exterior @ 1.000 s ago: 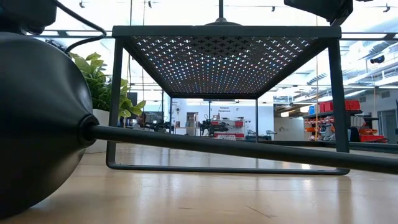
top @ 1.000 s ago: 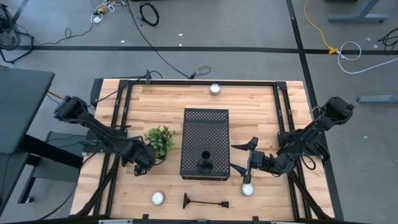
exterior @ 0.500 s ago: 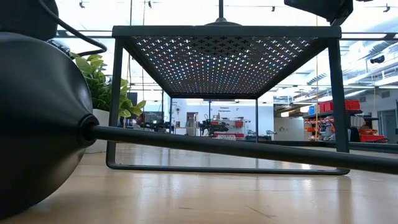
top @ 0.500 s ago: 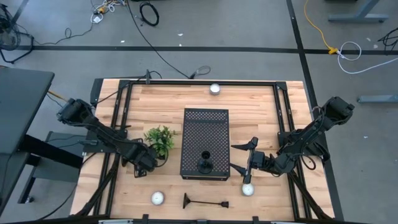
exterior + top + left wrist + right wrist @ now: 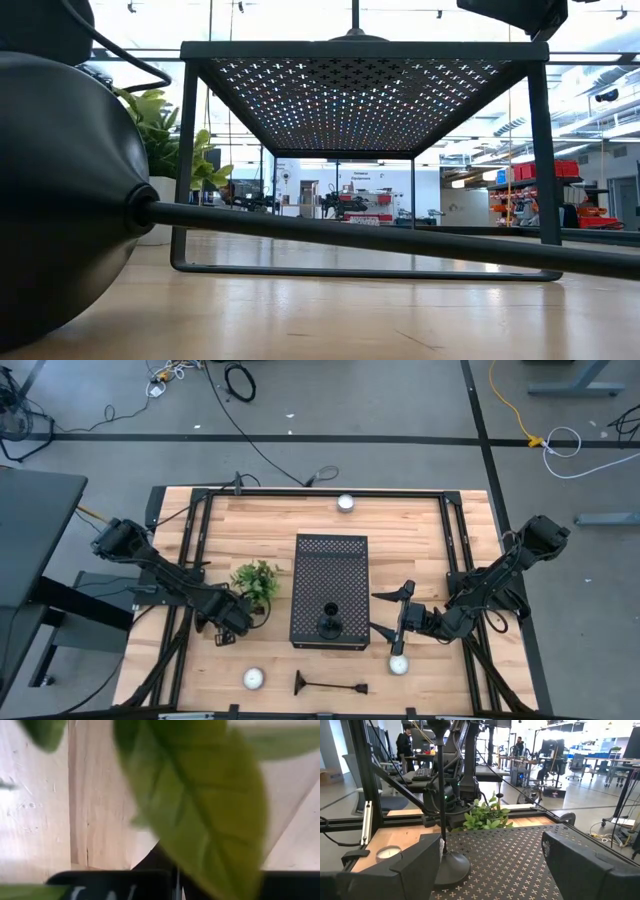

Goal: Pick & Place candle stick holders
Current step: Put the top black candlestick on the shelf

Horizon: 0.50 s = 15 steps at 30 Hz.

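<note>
One holder (image 5: pixel 330 685) lay on its side at the near edge, another holder (image 5: pixel 328 622) stood upright on the box (image 5: pixel 330 570), right gripper (image 5: pixel 397 618) gaped empty beside it, left gripper (image 5: pixel 240 622) closed at the plant (image 5: pixel 256 582).

Light is bright and even, and the perforated box (image 5: pixel 329 591) casts only faint shadow. Beyond the box in the low view, ceiling lights and windows blow out to white glare, while a dark holder base (image 5: pixel 55 190) looms unfocused. A green leaf (image 5: pixel 200 805) fills the left wrist view, blurred.
</note>
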Each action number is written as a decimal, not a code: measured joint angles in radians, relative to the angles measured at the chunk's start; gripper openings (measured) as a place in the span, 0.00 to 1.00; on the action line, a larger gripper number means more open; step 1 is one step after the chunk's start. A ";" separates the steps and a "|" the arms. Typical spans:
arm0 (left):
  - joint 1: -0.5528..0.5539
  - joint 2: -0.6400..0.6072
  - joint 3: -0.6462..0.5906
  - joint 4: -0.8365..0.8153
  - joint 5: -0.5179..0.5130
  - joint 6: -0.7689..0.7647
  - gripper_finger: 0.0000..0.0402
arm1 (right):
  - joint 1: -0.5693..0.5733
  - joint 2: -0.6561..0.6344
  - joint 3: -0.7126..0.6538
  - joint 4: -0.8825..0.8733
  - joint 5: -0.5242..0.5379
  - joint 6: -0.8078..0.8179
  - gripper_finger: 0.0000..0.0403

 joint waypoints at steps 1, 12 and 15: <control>0.000 0.000 0.000 0.000 0.001 -0.001 0.02 | 0.000 0.000 0.000 0.000 0.000 0.000 0.84; -0.012 -0.011 0.020 0.004 0.045 0.002 0.02 | 0.000 0.000 0.000 0.000 0.000 0.000 0.84; -0.025 -0.014 0.051 0.007 0.039 0.011 0.02 | 0.000 0.000 0.000 0.000 0.000 0.000 0.84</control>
